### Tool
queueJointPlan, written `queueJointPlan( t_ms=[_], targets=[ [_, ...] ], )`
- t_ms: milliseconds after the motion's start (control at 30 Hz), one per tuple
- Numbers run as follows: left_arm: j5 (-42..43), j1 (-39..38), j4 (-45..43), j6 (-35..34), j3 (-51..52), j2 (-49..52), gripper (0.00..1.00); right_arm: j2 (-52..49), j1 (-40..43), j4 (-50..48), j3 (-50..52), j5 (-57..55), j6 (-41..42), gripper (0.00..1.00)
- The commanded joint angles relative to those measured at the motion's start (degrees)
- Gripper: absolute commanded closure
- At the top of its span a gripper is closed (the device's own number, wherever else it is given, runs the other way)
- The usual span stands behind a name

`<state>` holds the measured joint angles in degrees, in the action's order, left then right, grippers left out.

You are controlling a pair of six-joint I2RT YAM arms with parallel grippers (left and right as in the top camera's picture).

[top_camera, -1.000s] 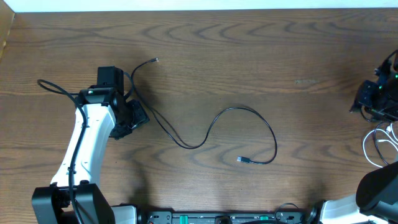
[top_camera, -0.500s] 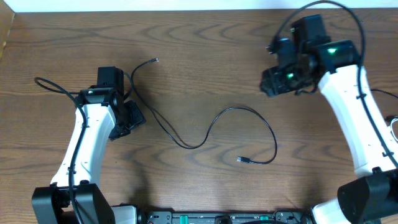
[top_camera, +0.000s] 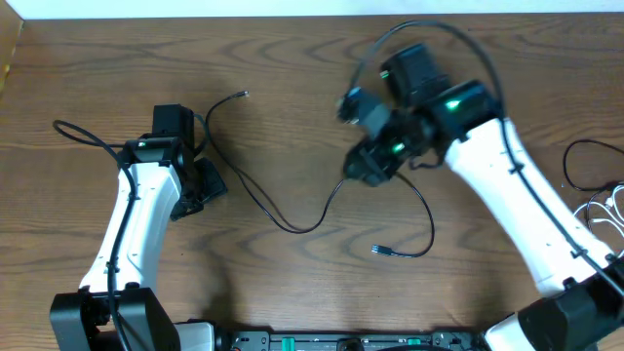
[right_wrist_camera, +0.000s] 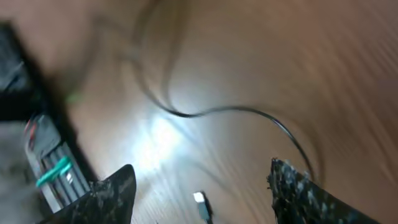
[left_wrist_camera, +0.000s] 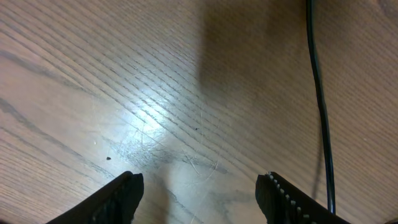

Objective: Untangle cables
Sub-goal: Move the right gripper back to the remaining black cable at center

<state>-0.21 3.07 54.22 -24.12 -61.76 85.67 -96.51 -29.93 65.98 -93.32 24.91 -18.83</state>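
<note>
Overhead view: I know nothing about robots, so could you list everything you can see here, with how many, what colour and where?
Table: one, brown wood, fills the view.
Long cable: one, black, thin, winding across the middle of the table, with a small plug at each end.
Second cable: one, black, thin, at the right edge, running out of view.
White cable: one, white, looped at the right edge below the second cable, partly out of view.
Left arm: one, white and black, left side.
Right arm: one, white and black, reaching in from the right.
Left claw: open, empty, beside the long cable.
Right claw: open, empty, above the long cable.
</note>
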Motion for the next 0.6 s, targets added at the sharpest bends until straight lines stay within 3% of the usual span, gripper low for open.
queueJointPlan(
  t_ms=[0, 300, 433, 567],
  targets=[
    [-2.67, 0.13, 0.85, 0.33, -0.17, 0.00, 0.36, -0.15, -5.57, -2.45, -0.63, 0.98, -7.06, 0.34],
    [-5.70, 0.15, 2.16, 0.33, -0.17, 0.00, 0.36, -0.20, -11.23, -6.62, -0.63, -0.57, -4.92, 0.34],
    [-11.98, 2.25, 3.21, -4.98, -0.22, -0.11, 0.36, -0.20, -11.93, -10.73, -0.52, -1.01, 3.50, 0.35],
    [-9.75, 7.76, 3.78, -8.59, -0.26, -1.27, 0.36, -0.20, -12.31, -16.50, 0.59, -3.19, 15.37, 0.36]
  ],
)
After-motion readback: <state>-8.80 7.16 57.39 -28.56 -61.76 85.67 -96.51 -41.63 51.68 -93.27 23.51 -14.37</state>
